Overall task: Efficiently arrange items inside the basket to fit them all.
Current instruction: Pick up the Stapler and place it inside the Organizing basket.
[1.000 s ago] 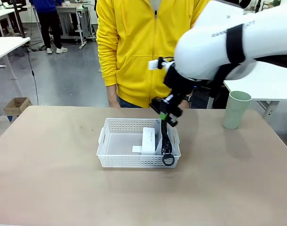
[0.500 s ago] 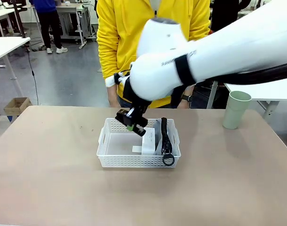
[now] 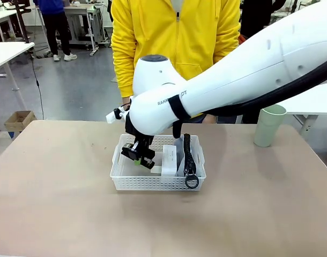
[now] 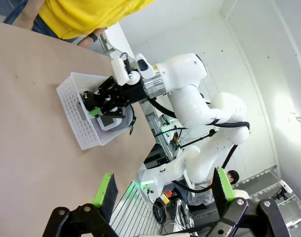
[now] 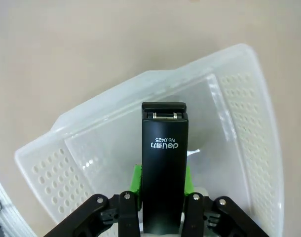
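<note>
1. Clenched on the stapler with the right hand, low over the bare left half of the basket — not set down yet.
2. Already packed along the right side: box, pouch. Left out on the counter, well apart: cup.
3. Could knock the box over if lowered crooked; could rob the cup of room if laid mid-floor.
4. Seen from the right wrist: green pads pinching the stapler. Seen from the front instead: spacing to the box. Seen from the left wrist — left hand released, holding nothing.
</note>
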### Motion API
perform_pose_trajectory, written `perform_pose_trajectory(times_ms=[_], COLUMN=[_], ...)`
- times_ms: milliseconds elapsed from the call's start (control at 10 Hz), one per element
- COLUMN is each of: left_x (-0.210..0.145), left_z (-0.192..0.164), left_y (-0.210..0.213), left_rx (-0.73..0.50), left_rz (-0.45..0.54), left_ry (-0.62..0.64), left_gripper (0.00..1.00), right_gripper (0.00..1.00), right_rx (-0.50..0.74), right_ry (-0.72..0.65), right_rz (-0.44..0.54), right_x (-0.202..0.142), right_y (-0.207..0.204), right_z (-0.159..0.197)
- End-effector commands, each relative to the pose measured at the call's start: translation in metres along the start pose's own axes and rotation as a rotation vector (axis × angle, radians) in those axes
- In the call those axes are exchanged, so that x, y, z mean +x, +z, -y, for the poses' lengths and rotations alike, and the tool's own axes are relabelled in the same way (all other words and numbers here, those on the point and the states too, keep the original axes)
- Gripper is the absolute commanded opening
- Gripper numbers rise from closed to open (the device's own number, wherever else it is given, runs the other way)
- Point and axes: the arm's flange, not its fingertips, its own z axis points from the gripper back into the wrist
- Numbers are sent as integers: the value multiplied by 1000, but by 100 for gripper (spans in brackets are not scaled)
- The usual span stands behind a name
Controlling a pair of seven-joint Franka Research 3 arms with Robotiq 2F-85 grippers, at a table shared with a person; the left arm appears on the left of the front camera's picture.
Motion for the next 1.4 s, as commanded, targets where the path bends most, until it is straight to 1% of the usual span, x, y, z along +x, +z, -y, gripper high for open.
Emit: perform_pose_trajectory(times_ms=[0,300,500,600,700,900,1000,1100,1300], left_x=[0,0,0,0,0,0,0,0,0], left_z=[3,3,3,3,3,3,3,3,3], left_y=[-1,-1,-1,-1,-1,-1,-1,-1,-1], left_rx=[1,1,1,1,1,1,1,1,1], left_rz=[14,14,14,14,14,14,14,14,14], left_ry=[8,8,8,8,8,8,8,8,8], left_gripper=[100,100,100,100,100,100,100,100,100], right_gripper=[37,37,37,40,93,100,97,100,100], right_rx=[0,-3,3,5,4,1,0,1,4], right_ry=[38,35,46,52,66,71,72,72,76], right_rz=[-25,-97,-119,-125,-121,-125,-124,-121,-117], right_x=[13,14,14,14,14,14,14,14,14], right_y=[-9,-16,-15,-15,-15,-16,-16,-16,-16], right_z=[5,8,9,9,8,8,8,8,8])
